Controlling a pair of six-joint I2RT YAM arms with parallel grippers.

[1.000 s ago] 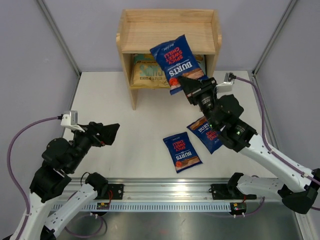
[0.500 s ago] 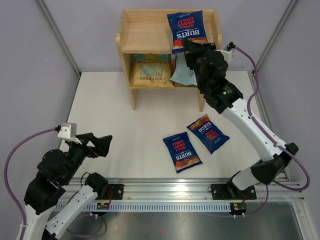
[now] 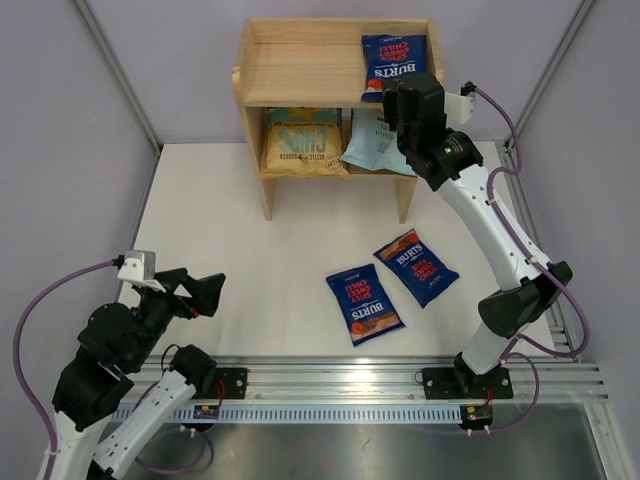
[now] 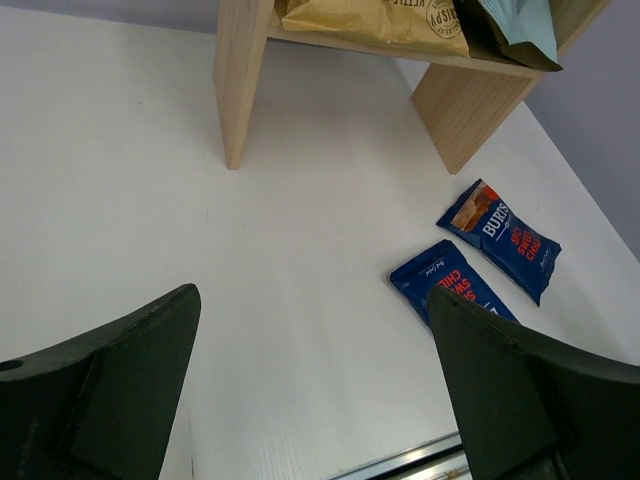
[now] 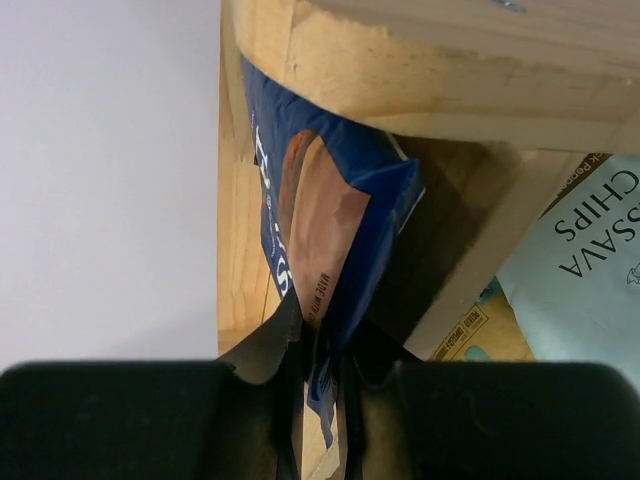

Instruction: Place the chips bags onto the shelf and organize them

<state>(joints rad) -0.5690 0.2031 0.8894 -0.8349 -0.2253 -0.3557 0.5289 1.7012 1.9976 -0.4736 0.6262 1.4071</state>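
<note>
The small two-tier shelf of light natural wood (image 3: 300, 75) stood at the far edge of the white table (image 3: 220, 220), and everything else is placed from it. The right gripper (image 3: 392, 92) reached up to the right end of the shelf's top tier, its two black fingers (image 5: 285, 345) pinched narrowly on the lower edge of a small dark blue crinkly "Burts" bag with red lettering (image 3: 393, 58). That bag stood roughly upright on the top tier, close to the shelf's right side panel; the right wrist view showed its brown-patched face just beside the wooden shelf board. On the lower tier, a larger tan-and-teal bag (image 3: 303, 142) filled the left half, and a pale blue bag printed "Cassava Chips" (image 3: 372, 142) sat in the right half, its lower edge hanging out past the front of the shelf. Two more dark blue "Burts" bags lay flat on the table in front of the shelf, toward its right side: one (image 3: 415, 266) nearer the shelf, the other (image 3: 365, 303) farther out and slightly left, just beside each other. The left gripper (image 3: 200, 290) hovered well in front of the shelf's left leg, its jaws spread wide and holding nothing.
</note>
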